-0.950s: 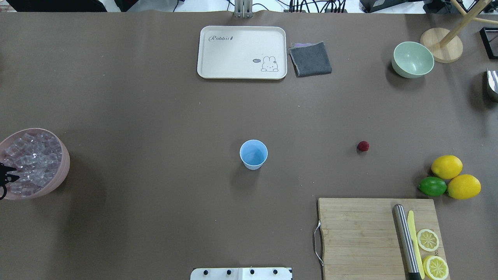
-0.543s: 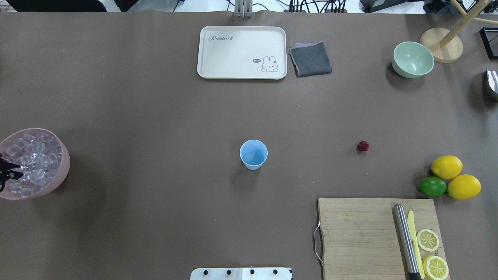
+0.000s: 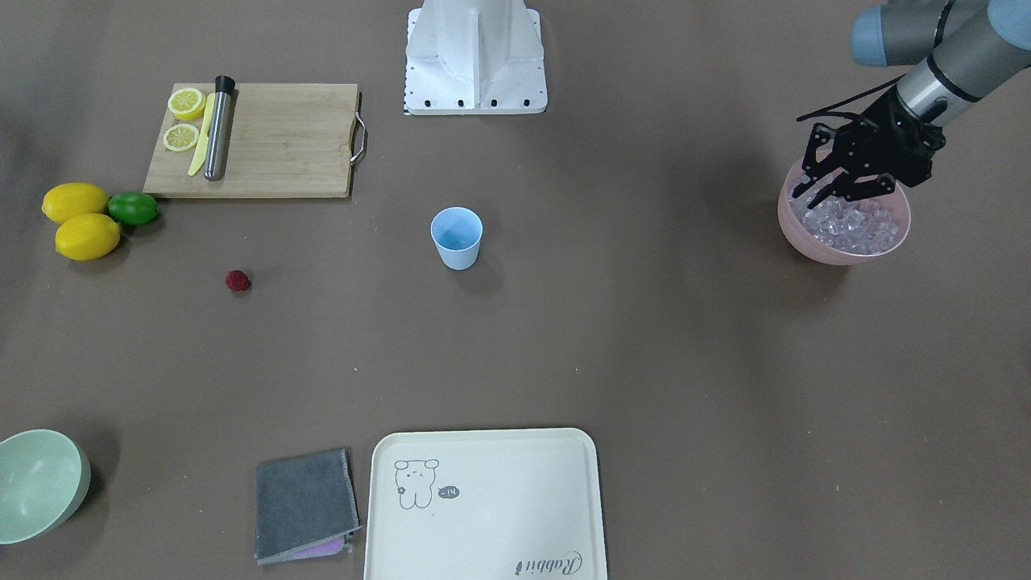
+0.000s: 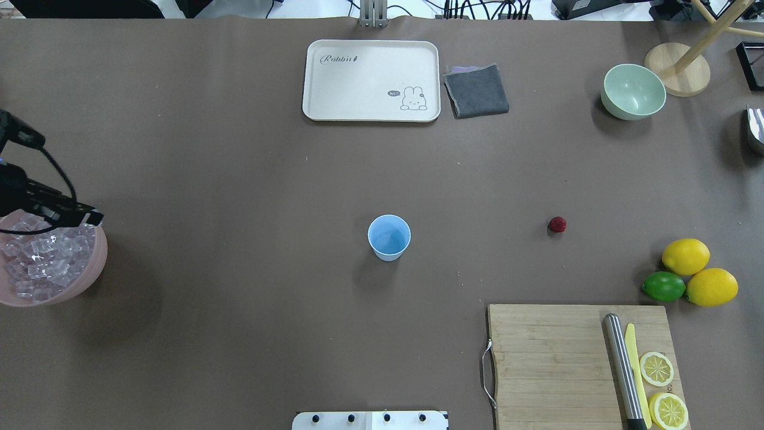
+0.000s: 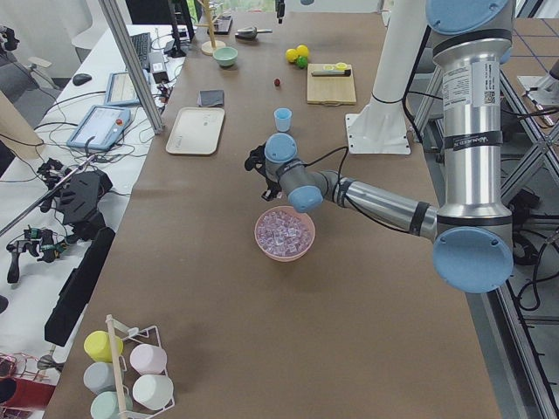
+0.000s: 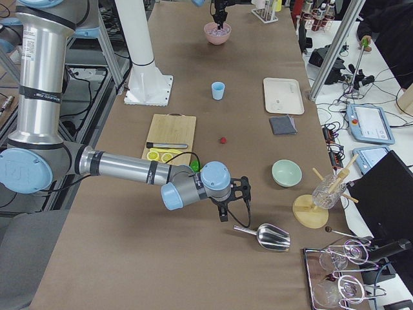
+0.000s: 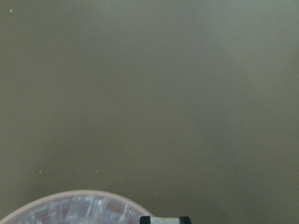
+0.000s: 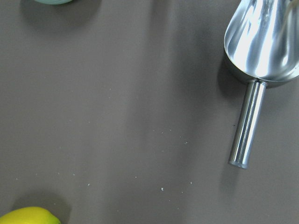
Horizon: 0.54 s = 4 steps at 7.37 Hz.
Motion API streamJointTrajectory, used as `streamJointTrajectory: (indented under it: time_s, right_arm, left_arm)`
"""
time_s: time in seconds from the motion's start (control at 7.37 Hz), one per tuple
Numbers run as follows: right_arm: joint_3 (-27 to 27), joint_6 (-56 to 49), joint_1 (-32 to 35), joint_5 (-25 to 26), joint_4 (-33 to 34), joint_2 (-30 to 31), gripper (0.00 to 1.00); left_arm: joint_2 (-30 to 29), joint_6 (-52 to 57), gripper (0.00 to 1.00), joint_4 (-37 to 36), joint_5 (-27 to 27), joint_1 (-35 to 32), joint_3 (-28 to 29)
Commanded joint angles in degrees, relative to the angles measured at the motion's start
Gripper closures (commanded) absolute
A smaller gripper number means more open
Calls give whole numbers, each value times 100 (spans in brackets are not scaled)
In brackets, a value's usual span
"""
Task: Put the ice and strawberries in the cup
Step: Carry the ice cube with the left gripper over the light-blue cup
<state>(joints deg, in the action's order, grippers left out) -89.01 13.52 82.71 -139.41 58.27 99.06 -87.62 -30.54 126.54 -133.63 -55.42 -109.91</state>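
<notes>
Left arm [image 3: 938, 80] above ice [image 3: 858, 225], cup [image 3: 457, 236] well apart

We are losing the jaws of the left gripper [image 3: 817, 196] among its dark linkages over the ice [image 3: 862, 225]. The right gripper [image 6: 224, 215] is showing clearly in the right view, and the overhead view's edge is cutting the pink bowl [image 4: 98, 263].

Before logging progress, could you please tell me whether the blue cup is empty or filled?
Empty. The cup stands upright, and the overhead view shows only its bare blue inside.

Left gripper [image 3: 817, 193] above ice [image 3: 858, 225]; cup [image 3: 457, 238] well apart.
</notes>
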Motion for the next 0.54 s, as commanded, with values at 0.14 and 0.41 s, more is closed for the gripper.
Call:
streamJointTrajectory:
  time_s: [0.14, 0.41]
  right_arm:
    - [-2, -25, -62, 1, 9, -28, 0]
    - [41, -16, -228, 28, 9, -63, 0]
  left_arm:
    - [-1299, -2634, 100, -455, 83, 802, -92]
    - [-2402, -3728, 100, -1475, 740, 1339, -92]
